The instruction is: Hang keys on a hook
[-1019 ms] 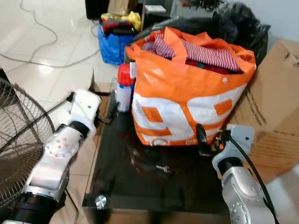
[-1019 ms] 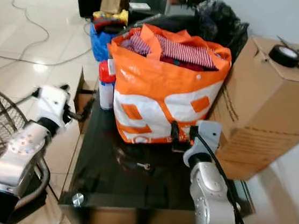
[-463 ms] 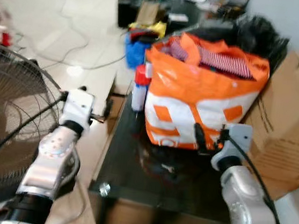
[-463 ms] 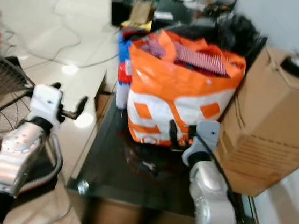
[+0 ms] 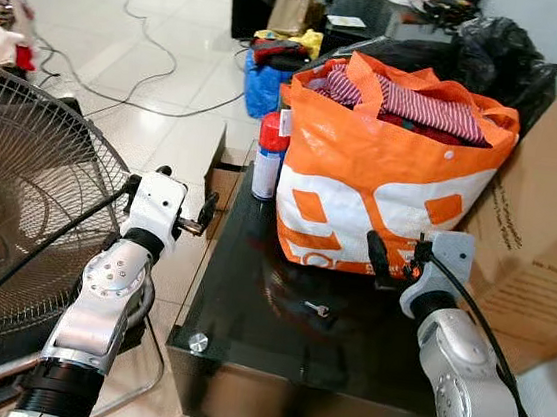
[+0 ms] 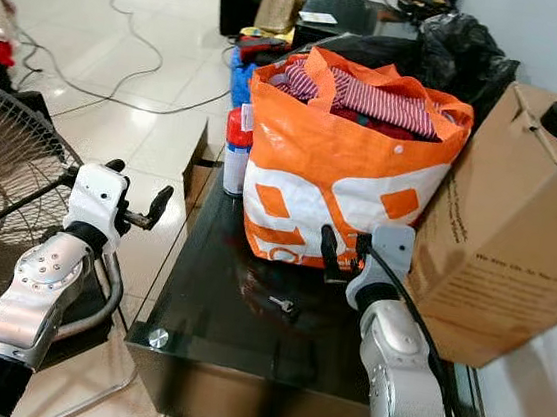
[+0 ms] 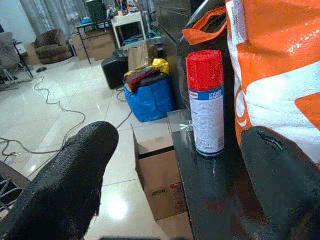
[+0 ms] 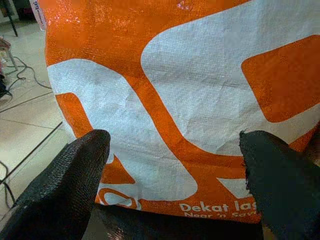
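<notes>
Keys [image 5: 319, 309] lie flat on the dark surface [image 5: 246, 316], just before the orange bag [image 5: 382, 180]. The right hand [image 5: 393, 262], empty and spread, hovers nearer than the released left hand [image 5: 195, 214], up and to their right.

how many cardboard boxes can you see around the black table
2. A large cardboard box stands on the robot's right of the black table, beside the orange bag. A small cardboard box sits on the floor off its far-left corner. Clutter may hide others.

Keys [image 5: 318, 309] on table [image 5: 244, 335], bag [image 5: 382, 180] behind, can [image 5: 268, 157] left of bag
</notes>
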